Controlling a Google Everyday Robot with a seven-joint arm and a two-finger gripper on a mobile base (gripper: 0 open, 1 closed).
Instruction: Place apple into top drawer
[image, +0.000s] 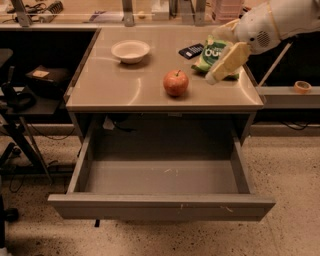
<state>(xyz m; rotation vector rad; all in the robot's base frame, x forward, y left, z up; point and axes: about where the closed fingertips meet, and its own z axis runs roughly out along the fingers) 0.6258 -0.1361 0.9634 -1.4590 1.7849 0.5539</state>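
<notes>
The apple (176, 83), red-orange with a short stem, sits on the tabletop (115, 87) near its front edge, right of centre. The top drawer (162, 176) is pulled fully out below the table, its grey floor bare with small white scuffs. My gripper (225, 62) comes in from the upper right on a white arm and hangs above the table's right side, to the right of the apple and apart from it, in front of the green bag. It holds nothing that I can see.
A white bowl (130, 51) stands at the back left of the table. A green chip bag (218, 54) and a dark small object (190, 50) lie at the back right. A dark stand with cables (20, 100) is at the left. A tape roll (302, 86) lies at the right.
</notes>
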